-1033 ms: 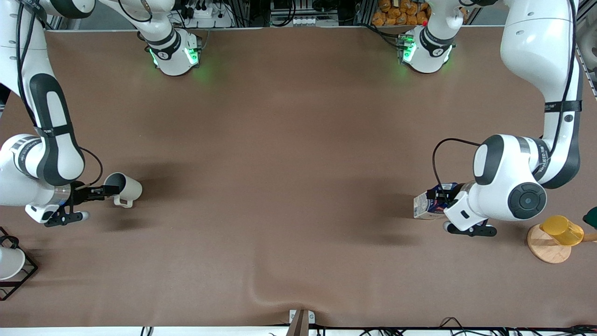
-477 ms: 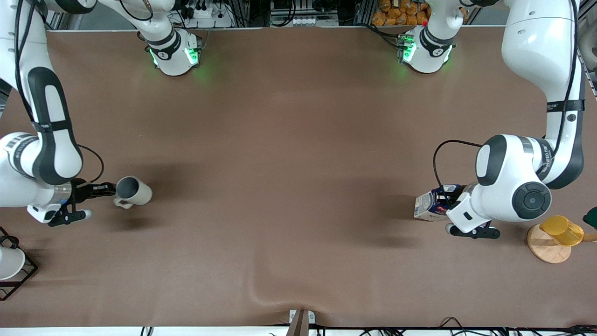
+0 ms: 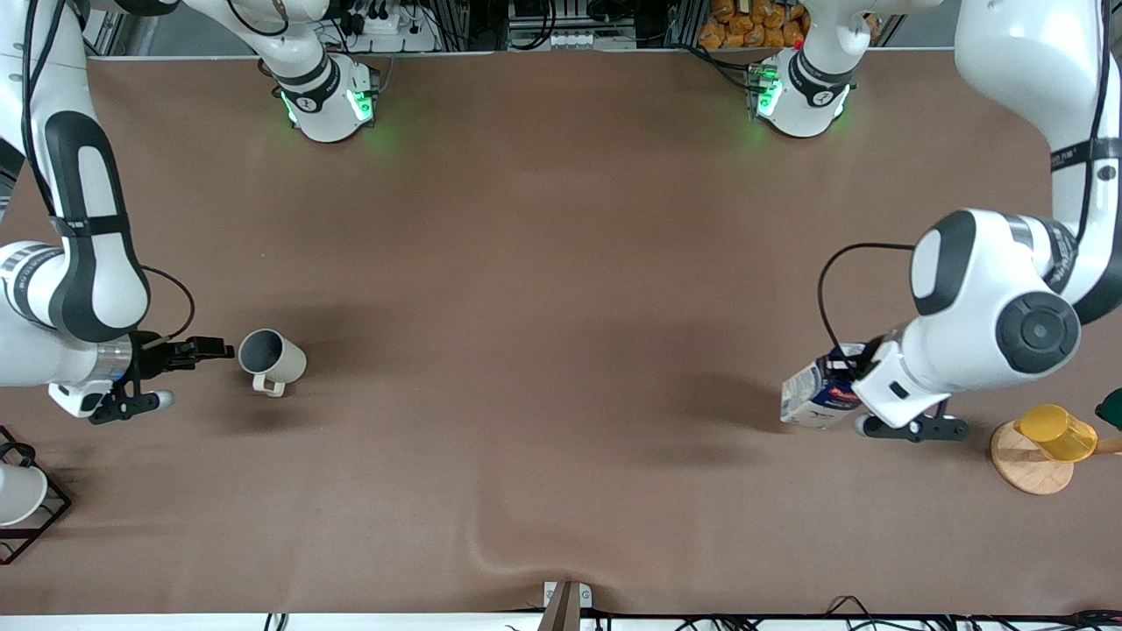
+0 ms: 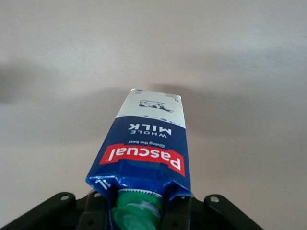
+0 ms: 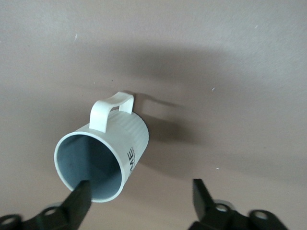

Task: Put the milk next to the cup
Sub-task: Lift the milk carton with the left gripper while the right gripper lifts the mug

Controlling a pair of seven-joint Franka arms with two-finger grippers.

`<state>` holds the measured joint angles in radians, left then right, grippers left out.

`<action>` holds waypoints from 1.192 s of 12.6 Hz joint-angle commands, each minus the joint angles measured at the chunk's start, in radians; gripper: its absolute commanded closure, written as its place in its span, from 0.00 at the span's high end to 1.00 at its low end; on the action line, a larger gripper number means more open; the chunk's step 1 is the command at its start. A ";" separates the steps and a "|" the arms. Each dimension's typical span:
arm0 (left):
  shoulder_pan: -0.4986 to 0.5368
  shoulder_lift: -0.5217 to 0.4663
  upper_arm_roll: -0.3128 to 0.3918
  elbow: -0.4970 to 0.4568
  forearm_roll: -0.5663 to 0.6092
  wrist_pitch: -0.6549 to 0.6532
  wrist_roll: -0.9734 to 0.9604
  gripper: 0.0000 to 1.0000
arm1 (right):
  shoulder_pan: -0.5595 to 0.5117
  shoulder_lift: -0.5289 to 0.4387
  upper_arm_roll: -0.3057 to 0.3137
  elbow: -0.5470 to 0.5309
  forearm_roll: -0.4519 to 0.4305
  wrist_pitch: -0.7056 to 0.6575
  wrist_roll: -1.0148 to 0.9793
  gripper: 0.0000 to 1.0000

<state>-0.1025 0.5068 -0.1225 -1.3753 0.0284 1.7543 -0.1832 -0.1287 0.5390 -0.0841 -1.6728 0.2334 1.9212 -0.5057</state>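
The cup (image 3: pixel 273 358), a cream-white mug with a grey inside, stands upright on the brown table toward the right arm's end, its handle toward the front camera. My right gripper (image 3: pixel 216 350) is open beside its rim, holding nothing. In the right wrist view the cup (image 5: pixel 108 158) lies just ahead of the open gripper (image 5: pixel 140 191), one finger in front of its rim. My left gripper (image 3: pixel 848 375) is shut on the milk (image 3: pixel 817 394) at its top, holding it tilted toward the left arm's end. In the left wrist view the milk (image 4: pixel 146 148) shows between the gripper's (image 4: pixel 139 213) fingers, green cap toward the camera.
A yellow cup (image 3: pixel 1056 432) hangs on a wooden mug stand with a round base beside my left gripper. A white cup (image 3: pixel 17 492) in a black wire frame sits at the right arm's end, nearer the camera. A crease (image 3: pixel 491 543) runs in the table cover near the front edge.
My right gripper let go of the cup, which went from tilted in the jaws to standing farther toward the middle. My left arm rose and tilted the milk, shifting it slightly nearer the camera.
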 commanded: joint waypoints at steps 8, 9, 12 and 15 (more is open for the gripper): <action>-0.008 -0.034 -0.059 -0.016 -0.004 -0.036 -0.096 0.00 | 0.052 -0.022 -0.002 -0.114 0.087 0.096 0.088 0.00; -0.008 -0.036 -0.058 -0.016 -0.004 -0.038 -0.097 0.00 | 0.075 -0.037 -0.002 -0.114 0.083 0.081 0.154 0.00; -0.008 -0.040 -0.060 -0.016 -0.004 -0.038 -0.096 0.00 | 0.165 -0.076 -0.002 -0.056 0.075 -0.045 0.437 0.00; -0.008 -0.044 -0.062 -0.016 -0.005 -0.044 -0.099 0.00 | 0.311 -0.105 0.000 0.022 0.076 -0.142 0.742 0.00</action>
<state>-0.1131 0.4899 -0.1794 -1.3757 0.0284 1.7265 -0.2709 0.0930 0.4638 -0.0747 -1.6883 0.3023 1.8287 0.0638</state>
